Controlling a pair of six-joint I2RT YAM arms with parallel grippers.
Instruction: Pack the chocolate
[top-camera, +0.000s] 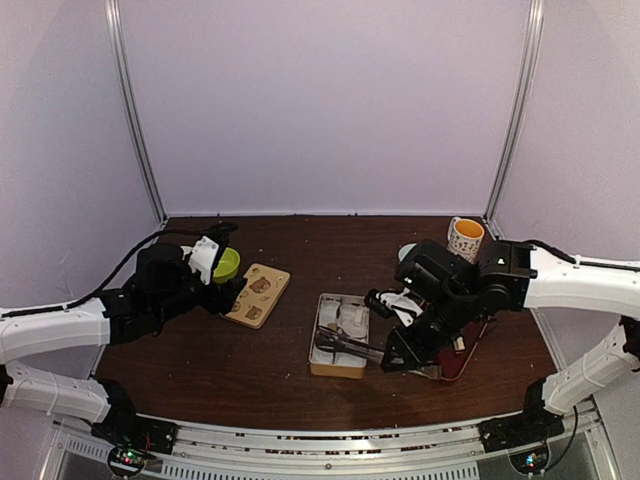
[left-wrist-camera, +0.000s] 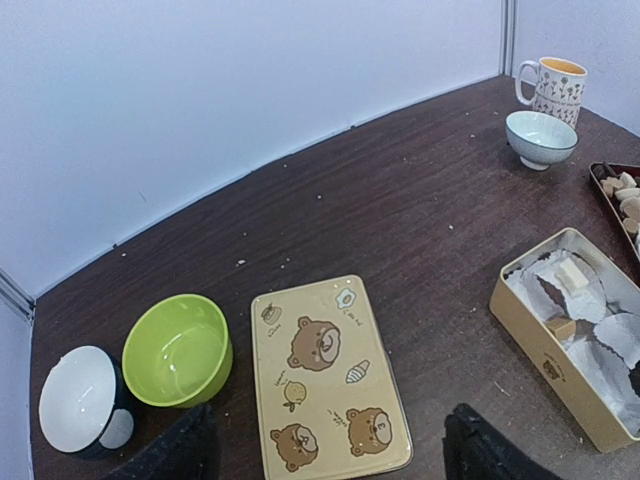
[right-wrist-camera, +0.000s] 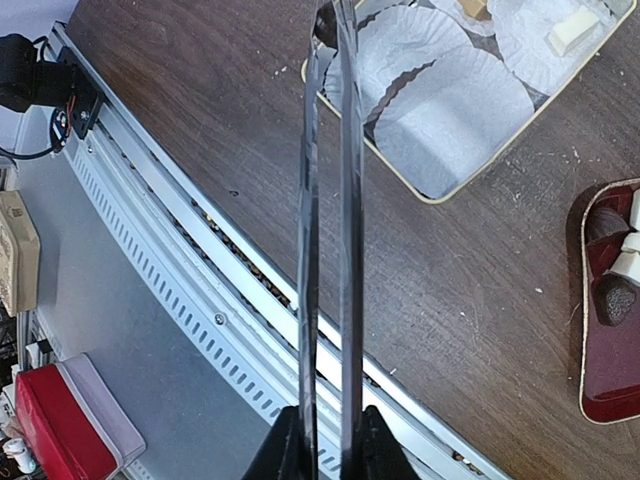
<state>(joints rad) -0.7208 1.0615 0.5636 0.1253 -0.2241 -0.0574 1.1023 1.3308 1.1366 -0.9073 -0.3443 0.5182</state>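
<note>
While near chocolate (left-wrist-camera: 622, 184), mug (left-wrist-camera: 555, 85) and bowl (left-wrist-camera: 540, 138).

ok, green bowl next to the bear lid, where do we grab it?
Pinch the rim of the green bowl from above, one finger inside, one outside: it stands upright, open and empty. Take the near rim, since the white bowl and bear lid crowd its sides.

On my left wrist view, the lid (left-wrist-camera: 325, 380) lies bottom centre, a bowl (left-wrist-camera: 178, 350) just left of it, and chocolate (left-wrist-camera: 568, 273) in the tin (left-wrist-camera: 545, 350) at right.
</note>
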